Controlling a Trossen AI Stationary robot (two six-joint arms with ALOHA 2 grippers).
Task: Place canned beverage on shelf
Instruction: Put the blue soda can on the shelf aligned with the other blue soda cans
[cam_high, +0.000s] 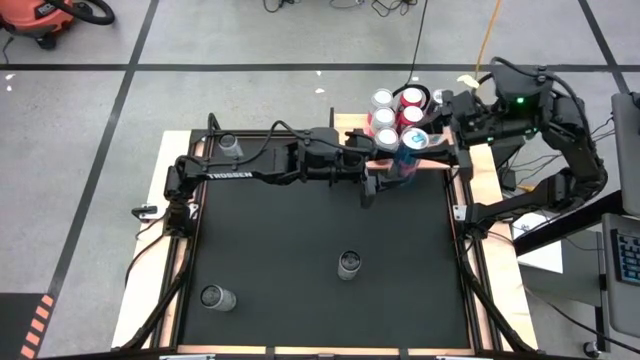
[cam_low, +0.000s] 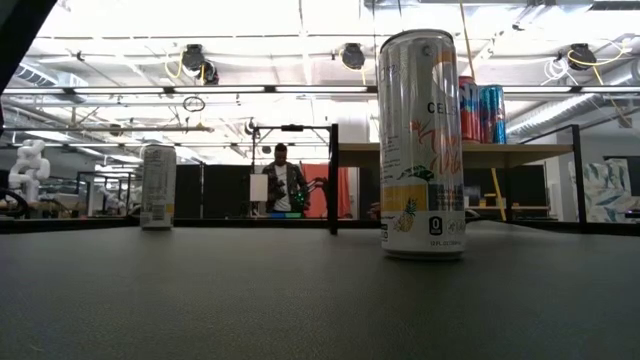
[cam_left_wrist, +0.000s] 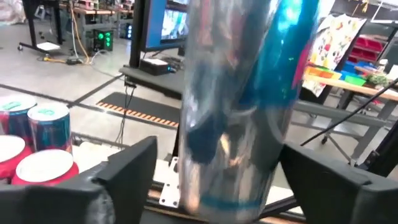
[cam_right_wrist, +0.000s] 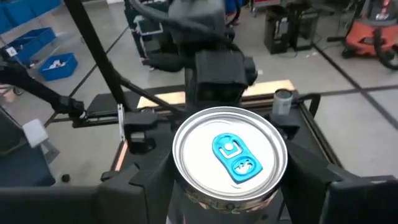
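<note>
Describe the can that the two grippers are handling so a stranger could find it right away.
Find the light-wood shelf at the black table's far edge. Cans cluster on it; the nearest is the blue-and-silver can between the left gripper and the right gripper. It has a blue pull tab.

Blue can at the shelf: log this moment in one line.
blue can: at shelf front edge | right gripper: jaws shut on it | left gripper: jaws open around it | six other cans on shelf

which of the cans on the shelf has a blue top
The blue-tabbed can at the shelf's front corner, between the right gripper and the left gripper. Some of the other six cans behind it have blue tabs too.
</note>
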